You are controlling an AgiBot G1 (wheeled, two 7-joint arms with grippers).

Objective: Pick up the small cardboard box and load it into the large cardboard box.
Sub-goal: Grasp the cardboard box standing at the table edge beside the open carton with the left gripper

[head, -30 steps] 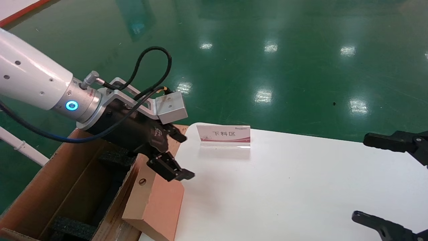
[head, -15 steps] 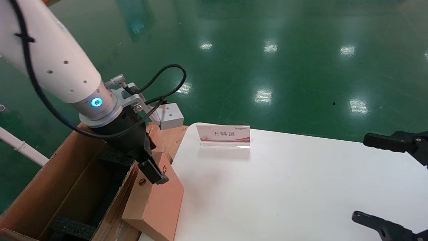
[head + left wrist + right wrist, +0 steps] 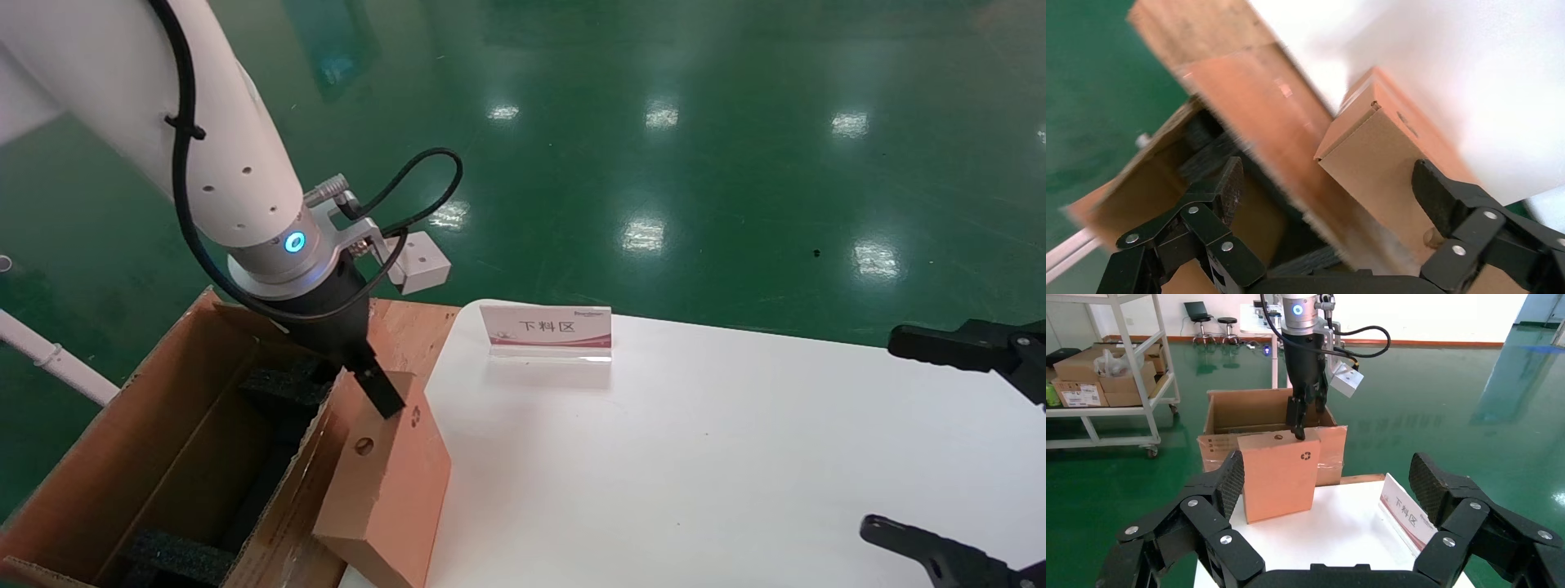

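The small cardboard box [image 3: 384,482] stands on edge at the white table's left border, leaning against the large cardboard box [image 3: 163,425]; its recycling mark faces the table, and a finger hole is in its narrow top side. My left gripper [image 3: 382,398] points down over its top edge, open. In the left wrist view the wide-spread fingers straddle the small cardboard box [image 3: 1376,159] and a flap of the large cardboard box [image 3: 1248,104], one pad close to the small box's face. Black foam lies inside the large box. My right gripper [image 3: 891,437] hangs open at the table's right side.
A small sign stand [image 3: 546,328] sits near the far edge of the white table [image 3: 695,457]. The large box stands on the green floor beside the table. In the right wrist view a shelf cart [image 3: 1107,373] with cartons stands farther off.
My left arm has swung upright and moved over the small box's top edge, fingers now pointing down. The small box has shifted slightly and stands a little steeper. The right arm is still.
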